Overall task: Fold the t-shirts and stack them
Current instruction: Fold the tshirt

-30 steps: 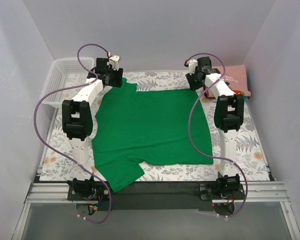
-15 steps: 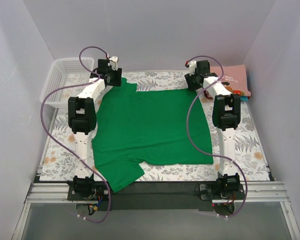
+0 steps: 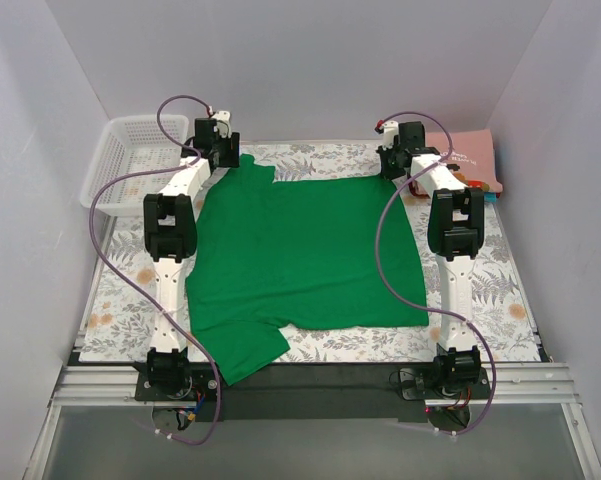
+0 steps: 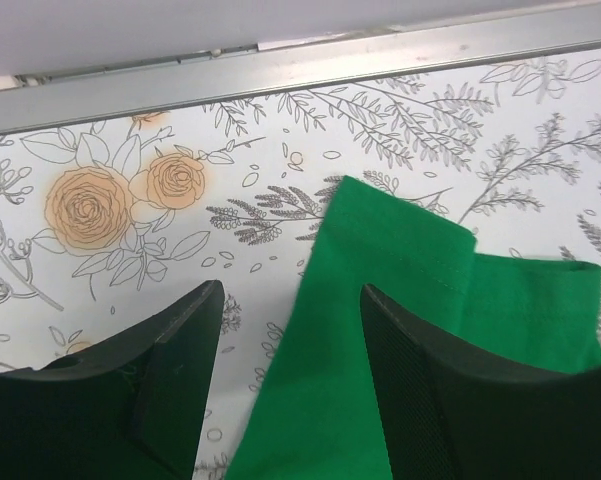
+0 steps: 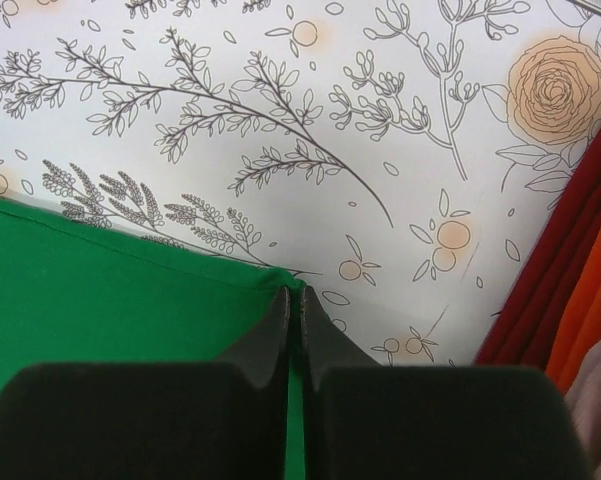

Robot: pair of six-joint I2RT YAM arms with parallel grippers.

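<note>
A green t-shirt (image 3: pixel 305 250) lies spread flat across the table (image 3: pixel 500 290); the left gripper (image 4: pixel 290 295) hovers over its far-left sleeve, jaws wide apart with the sleeve's edge between them; the right gripper (image 5: pixel 294 295) is pinched tight on its far-right corner; a pink t-shirt (image 3: pixel 470 152) lies just beyond that corner.

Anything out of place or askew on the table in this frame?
Only one thing: the green t-shirt lies spread flat, but its near left sleeve runs past the edge of the floral tablecloth onto the dark strip at the front. Nothing looks spilled or damaged.
</note>
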